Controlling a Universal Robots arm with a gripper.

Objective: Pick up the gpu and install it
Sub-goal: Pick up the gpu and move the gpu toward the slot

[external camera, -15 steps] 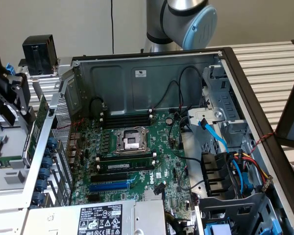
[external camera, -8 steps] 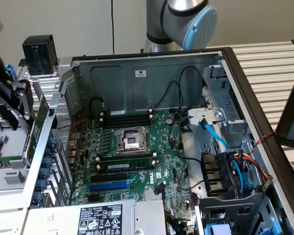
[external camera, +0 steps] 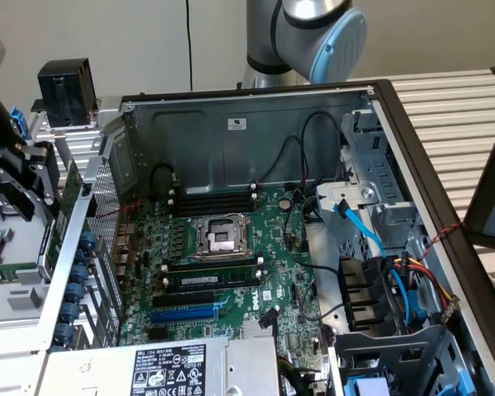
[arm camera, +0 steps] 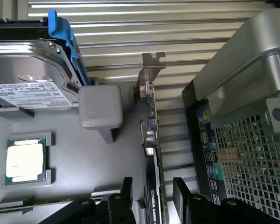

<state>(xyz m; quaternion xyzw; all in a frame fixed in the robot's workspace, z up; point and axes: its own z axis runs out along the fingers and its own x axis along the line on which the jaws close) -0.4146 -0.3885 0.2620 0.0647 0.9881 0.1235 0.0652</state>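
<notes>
The gripper [arm camera: 153,198] stands wide open, its two black fingers [arm camera: 127,193] straddling the gpu [arm camera: 153,140] with a gap showing on each side, so nothing is gripped. The gpu stands on its long edge, seen from above as a thin strip with a white NVIDIA Quadro label near the fingers and its silver end bracket [arm camera: 151,63] at the far end. It sits outside the computer, at the edge of a grey tray [arm camera: 84,186], between that tray and the perforated rear panel [arm camera: 252,149] of the case. On the tray, near the card, rises a grey square block [arm camera: 100,105]; farther off lies a processor chip [arm camera: 25,158] in a shallow recess, and beyond it a hard drive [arm camera: 28,70] in a blue bracket [arm camera: 67,42]. All of this rests on a slatted metal table top [arm camera: 177,28]. In the exterior view the black gripper body hangs at that view's left, just outside the open case [external camera: 231,124], and a green edge of the card [external camera: 69,194] shows beside the case's perforated wall. Inside the case lies the large green motherboard [external camera: 264,223] with its bare processor socket [external camera: 219,235], black RAM sticks [external camera: 210,280] and a blue slot [external camera: 186,313]. A labelled power supply [external camera: 165,367] sits at the near edge, and blue cables [external camera: 363,227] run along the drive bays at the exterior view's right.
</notes>
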